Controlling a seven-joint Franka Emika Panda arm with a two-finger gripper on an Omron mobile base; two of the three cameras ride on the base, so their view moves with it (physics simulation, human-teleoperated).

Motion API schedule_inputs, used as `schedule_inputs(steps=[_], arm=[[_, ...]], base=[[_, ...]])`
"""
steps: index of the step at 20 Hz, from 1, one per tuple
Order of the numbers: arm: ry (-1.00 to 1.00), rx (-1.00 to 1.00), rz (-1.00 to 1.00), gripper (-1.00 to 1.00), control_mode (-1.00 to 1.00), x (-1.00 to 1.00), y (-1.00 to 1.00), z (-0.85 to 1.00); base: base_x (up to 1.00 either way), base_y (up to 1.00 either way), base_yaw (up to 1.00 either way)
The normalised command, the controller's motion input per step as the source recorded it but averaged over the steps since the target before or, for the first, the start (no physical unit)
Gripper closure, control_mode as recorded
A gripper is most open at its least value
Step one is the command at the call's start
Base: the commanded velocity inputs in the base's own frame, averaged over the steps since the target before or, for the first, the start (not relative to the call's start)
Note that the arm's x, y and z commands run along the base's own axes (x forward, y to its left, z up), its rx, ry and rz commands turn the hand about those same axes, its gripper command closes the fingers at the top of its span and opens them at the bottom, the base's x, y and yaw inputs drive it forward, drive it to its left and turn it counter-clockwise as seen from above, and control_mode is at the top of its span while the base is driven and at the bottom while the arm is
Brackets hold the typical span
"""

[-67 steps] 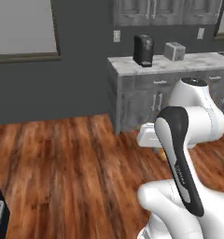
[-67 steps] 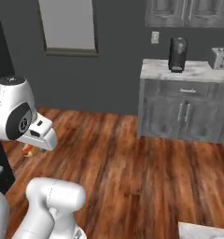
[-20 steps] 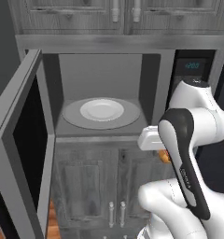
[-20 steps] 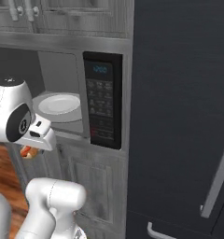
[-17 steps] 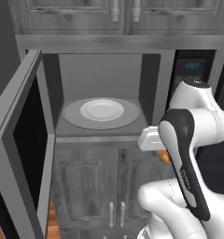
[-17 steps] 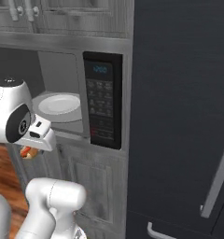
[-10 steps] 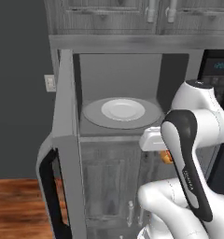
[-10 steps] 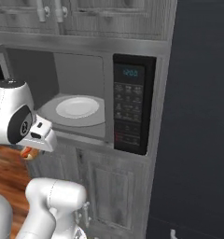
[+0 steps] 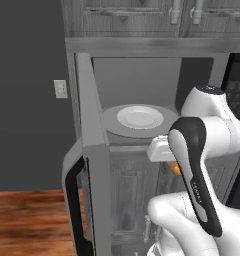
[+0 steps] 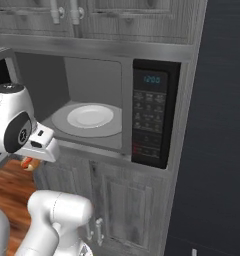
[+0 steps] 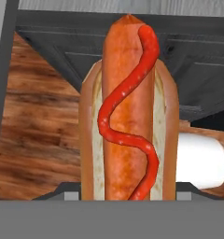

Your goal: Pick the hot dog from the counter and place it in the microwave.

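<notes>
The base has rolled on, sliding the open microwave (image 10: 92,125) toward frame centre, while the gripper (image 11: 128,198) clamps the hot dog (image 11: 128,116), low at the right base view's left edge.

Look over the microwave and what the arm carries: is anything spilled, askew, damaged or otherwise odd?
Nothing stands out. The microwave door hangs open, a white plate sits centred on the turntable, and the hot dog looks intact in the gripper.
</notes>
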Motion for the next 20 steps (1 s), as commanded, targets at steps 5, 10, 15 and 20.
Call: schedule_inputs(steps=[5,10,15,20], arm=[[0.00,0.00,0.00,1.00,1.00,0.00,0.00,0.00],[0.00,0.00,0.00,1.00,-1.00,0.00,0.00,0.00],[-0.17,0.09,0.00,1.00,-1.00,0.54,0.00,0.20],[-0.43,0.11,0.03,1.00,-1.00,0.84,0.00,0.37]], base=[[0.01,-0.23,0.00],[0.00,-0.01,0.00],[0.00,0.00,0.00],[0.00,0.00,0.00]])
